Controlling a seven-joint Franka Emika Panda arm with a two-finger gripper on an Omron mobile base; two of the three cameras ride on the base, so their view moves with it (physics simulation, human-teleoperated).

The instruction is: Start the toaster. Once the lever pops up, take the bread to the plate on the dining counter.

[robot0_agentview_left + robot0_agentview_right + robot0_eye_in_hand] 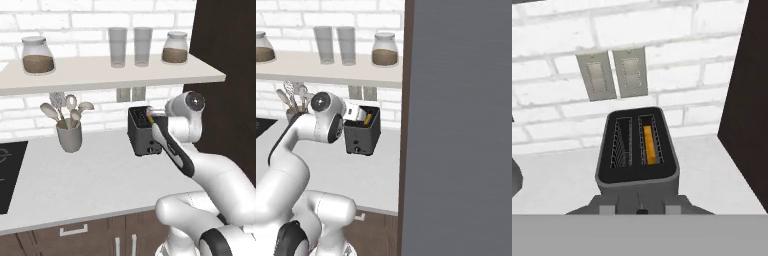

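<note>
Toaster on grey surface against brick wall; bread sits low in its right slot. Hand hovers over front edge, likely for the lever. Fingers' opening unclear, holding nothing visible.

Kitchen setting: a grey worktop over brown cabinets, a white brick wall, a shelf with jars and glasses, a utensil cup, a toaster and a hob.
</note>
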